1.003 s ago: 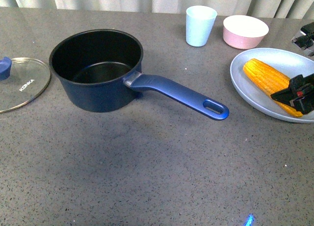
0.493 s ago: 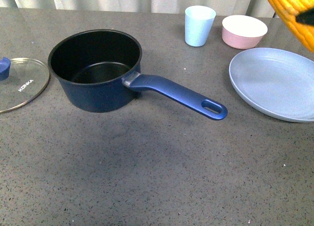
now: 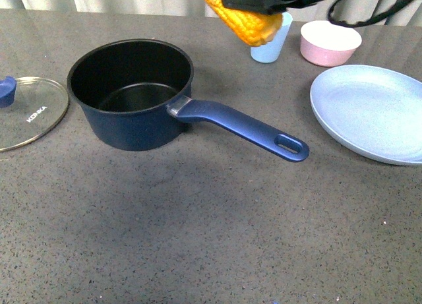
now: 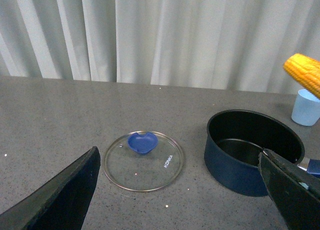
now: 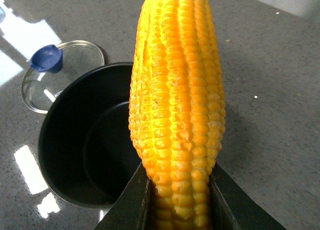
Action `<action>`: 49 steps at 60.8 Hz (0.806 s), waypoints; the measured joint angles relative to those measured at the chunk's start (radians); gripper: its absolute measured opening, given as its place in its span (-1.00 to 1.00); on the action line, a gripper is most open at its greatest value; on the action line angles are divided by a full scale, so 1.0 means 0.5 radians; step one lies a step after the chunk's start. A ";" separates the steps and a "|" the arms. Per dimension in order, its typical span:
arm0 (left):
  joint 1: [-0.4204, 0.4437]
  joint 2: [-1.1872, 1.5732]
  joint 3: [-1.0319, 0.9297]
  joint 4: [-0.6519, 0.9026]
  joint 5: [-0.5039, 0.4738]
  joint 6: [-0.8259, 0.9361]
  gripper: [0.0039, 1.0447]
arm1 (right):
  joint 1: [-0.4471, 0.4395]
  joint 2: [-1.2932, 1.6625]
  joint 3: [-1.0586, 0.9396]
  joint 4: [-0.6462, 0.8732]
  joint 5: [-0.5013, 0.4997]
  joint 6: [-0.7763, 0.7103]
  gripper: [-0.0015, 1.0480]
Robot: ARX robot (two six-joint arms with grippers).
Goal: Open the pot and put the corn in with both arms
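The navy pot point(image 3: 130, 93) stands open on the grey table, its long blue handle point(image 3: 244, 128) pointing right and toward me. Its glass lid point(image 3: 30, 111) marked KONKA lies flat to the pot's left. My right gripper point(image 3: 254, 0) is shut on the yellow corn point(image 3: 241, 17) and holds it in the air above and right of the pot. In the right wrist view the corn point(image 5: 177, 105) hangs over the pot's rim point(image 5: 55, 115). My left gripper point(image 4: 180, 187) is open and empty, held back on the near side of the lid point(image 4: 144, 160) and pot point(image 4: 252, 147).
A pale blue plate point(image 3: 369, 113) lies at the right. A light blue cup point(image 3: 269, 45) and a pink bowl point(image 3: 330, 41) stand at the back right. White curtains hang behind the table.
My right gripper has lifted the corn off the plate and carried it left, from the right edge to above the pot's right side. The plate is now bare.
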 joint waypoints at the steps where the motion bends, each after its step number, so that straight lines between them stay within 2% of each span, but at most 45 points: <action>1: 0.000 0.000 0.000 0.000 0.000 0.000 0.84 | 0.017 0.029 0.034 -0.011 0.000 0.002 -0.63; 19: 0.000 0.000 0.000 0.000 -0.001 0.000 0.84 | 0.189 0.317 0.384 -0.173 0.002 -0.007 -0.65; 36: 0.000 0.000 0.000 0.000 0.000 0.000 0.84 | 0.253 0.482 0.532 -0.266 0.055 -0.058 -0.67; 40: 0.000 0.000 0.000 0.000 0.000 0.000 0.84 | 0.263 0.513 0.553 -0.273 0.067 -0.075 -0.36; 49: 0.000 0.000 0.000 0.000 0.000 0.000 0.84 | 0.267 0.520 0.552 -0.260 0.066 -0.075 0.08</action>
